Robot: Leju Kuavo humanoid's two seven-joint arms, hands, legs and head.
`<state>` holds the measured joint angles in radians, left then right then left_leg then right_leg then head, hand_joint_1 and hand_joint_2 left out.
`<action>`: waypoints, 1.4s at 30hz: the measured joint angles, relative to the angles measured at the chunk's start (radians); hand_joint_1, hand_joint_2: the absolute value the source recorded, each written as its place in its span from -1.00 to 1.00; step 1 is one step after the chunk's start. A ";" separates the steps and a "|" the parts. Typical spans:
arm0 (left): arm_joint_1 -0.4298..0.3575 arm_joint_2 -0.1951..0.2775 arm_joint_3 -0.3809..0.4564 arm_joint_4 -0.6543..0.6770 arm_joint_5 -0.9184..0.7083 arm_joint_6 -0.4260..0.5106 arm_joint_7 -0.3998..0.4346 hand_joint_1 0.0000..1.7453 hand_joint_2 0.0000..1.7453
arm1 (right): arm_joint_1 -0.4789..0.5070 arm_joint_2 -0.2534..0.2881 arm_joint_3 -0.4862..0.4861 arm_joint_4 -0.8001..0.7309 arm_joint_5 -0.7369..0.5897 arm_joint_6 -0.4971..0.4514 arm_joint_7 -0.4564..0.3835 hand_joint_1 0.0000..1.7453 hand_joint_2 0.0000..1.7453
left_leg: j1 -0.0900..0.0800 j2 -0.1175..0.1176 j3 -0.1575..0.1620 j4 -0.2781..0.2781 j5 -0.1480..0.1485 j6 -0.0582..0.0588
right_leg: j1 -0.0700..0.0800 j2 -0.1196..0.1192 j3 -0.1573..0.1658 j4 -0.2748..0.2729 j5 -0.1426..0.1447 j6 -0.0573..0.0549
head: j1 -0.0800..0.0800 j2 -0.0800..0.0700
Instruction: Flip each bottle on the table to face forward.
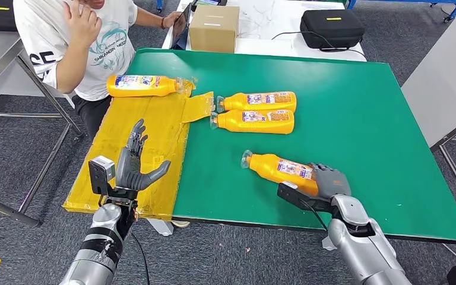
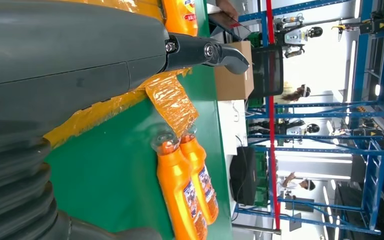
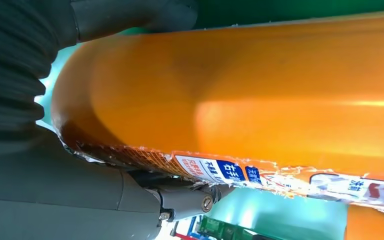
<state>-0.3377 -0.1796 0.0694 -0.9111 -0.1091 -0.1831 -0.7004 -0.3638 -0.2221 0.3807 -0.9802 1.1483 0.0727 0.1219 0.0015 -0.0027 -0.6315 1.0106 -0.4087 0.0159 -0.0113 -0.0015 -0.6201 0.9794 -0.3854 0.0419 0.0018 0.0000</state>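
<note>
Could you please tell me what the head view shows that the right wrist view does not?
Head view alone: the left hand raised open over the yellow mat, three more bottles, a seated person and a cardboard box. Right wrist view alone: a close look at the bottle's torn label edge. Both: the right hand gripping an orange bottle on the green table.

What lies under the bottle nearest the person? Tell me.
The bottle lies on its side on the yellow taped sheet, which covers the green table there. The surface under the sheet is hidden.

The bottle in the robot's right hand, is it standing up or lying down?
Lying down: the bottle rests sideways on the green table, its base in the right hand.
</note>
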 joint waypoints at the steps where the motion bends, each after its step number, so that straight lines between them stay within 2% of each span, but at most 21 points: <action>1: 0.000 0.000 0.000 0.000 0.002 -0.002 0.000 -1.00 1.00 | -0.006 -0.002 0.000 0.007 -0.007 0.006 -0.008 1.00 1.00 | 0.000 0.000 0.000 0.000 0.000 0.000 | 0.000 0.000 0.000 0.000 0.000 0.000 | 0.000 0.000; 8: -0.023 0.003 -0.010 0.012 0.006 -0.022 0.000 -1.00 1.00 | -0.109 -0.012 0.036 0.137 -0.104 0.086 -0.132 1.00 1.00 | 0.000 0.004 0.007 0.000 -0.001 0.000 | 0.000 0.001 0.005 0.000 0.000 0.000 | 0.000 0.000; 11: -0.042 0.005 -0.019 0.028 0.003 -0.007 0.000 -1.00 1.00 | -0.149 0.000 0.055 0.204 -0.173 0.060 -0.174 1.00 1.00 | 0.000 0.005 0.010 0.000 -0.001 0.001 | 0.000 0.002 0.008 0.000 0.001 0.000 | 0.000 0.000; 13: -0.050 0.006 -0.029 0.037 -0.007 0.018 0.000 -1.00 1.00 | -0.159 0.019 0.056 0.231 -0.232 0.004 -0.190 1.00 1.00 | 0.000 0.006 0.011 0.000 -0.001 0.001 | 0.000 0.002 0.009 0.000 0.001 -0.001 | 0.000 0.000; 16: -0.054 0.004 -0.041 0.054 -0.023 0.057 0.007 -1.00 1.00 | -0.138 0.077 0.047 0.237 -0.330 -0.139 -0.220 1.00 1.00 | 0.000 0.008 0.011 0.000 -0.001 0.001 | 0.001 0.004 0.009 0.000 0.003 -0.002 | 0.000 0.000; 19: -0.055 -0.006 -0.052 0.064 -0.032 0.086 0.041 -1.00 1.00 | -0.076 0.168 0.039 0.190 -0.394 -0.303 -0.254 1.00 1.00 | 0.001 0.009 0.009 0.000 0.000 0.000 | 0.002 0.004 0.006 0.001 0.003 -0.003 | 0.000 0.000; 23: -0.055 -0.027 -0.088 0.068 -0.062 0.142 0.087 -1.00 1.00 | -0.012 0.295 0.043 0.110 -0.451 -0.421 -0.289 1.00 1.00 | 0.003 0.008 0.002 0.000 0.001 -0.001 | 0.003 0.003 0.000 0.003 0.002 -0.004 | 0.000 0.000; 26: -0.055 -0.041 -0.121 0.068 -0.070 0.178 0.118 -1.00 1.00 | 0.002 0.361 0.047 0.085 -0.501 -0.458 -0.316 1.00 1.00 | 0.003 0.008 -0.001 0.000 0.001 -0.001 | 0.003 0.003 -0.003 0.003 0.002 -0.004 | 0.000 0.000; 29: -0.054 -0.051 -0.145 0.068 -0.050 0.175 0.144 -1.00 1.00 | 0.004 0.401 0.049 0.081 -0.538 -0.478 -0.342 1.00 1.00 | 0.002 0.009 -0.004 0.000 0.001 -0.001 | 0.002 0.003 -0.006 0.002 0.002 -0.004 | 0.000 0.000; 35: -0.054 -0.052 -0.149 0.068 -0.044 0.171 0.148 -1.00 1.00 | 0.004 0.408 0.050 0.081 -0.543 -0.482 -0.347 1.00 1.00 | 0.002 0.009 -0.005 0.000 0.001 -0.001 | 0.002 0.003 -0.006 0.002 0.002 -0.004 | 0.000 0.000; 39: -0.054 -0.060 -0.171 0.068 -0.023 0.153 0.156 -1.00 1.00 | 0.004 0.443 0.051 0.081 -0.565 -0.488 -0.364 1.00 1.00 | 0.001 0.008 -0.005 0.000 0.001 -0.001 | 0.001 0.003 -0.007 0.002 0.002 -0.004 | 0.000 0.000; 42: -0.049 -0.063 -0.199 0.065 0.065 0.064 0.186 -1.00 1.00 | -0.001 0.473 0.063 0.089 -0.580 -0.484 -0.384 1.00 1.00 | 0.001 0.007 -0.006 0.000 0.001 -0.001 | 0.001 0.002 -0.007 0.002 0.002 -0.004 | 0.000 0.000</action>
<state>-0.3869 -0.2429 -0.1294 -0.8462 -0.0445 -0.1195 -0.5147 -0.3652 0.2504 0.4441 -0.8911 0.5685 -0.4112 -0.2623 0.0023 0.0038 -0.6371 1.0103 -0.4078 0.0150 -0.0103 0.0009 -0.6274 0.9816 -0.3836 0.0379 0.0016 0.0000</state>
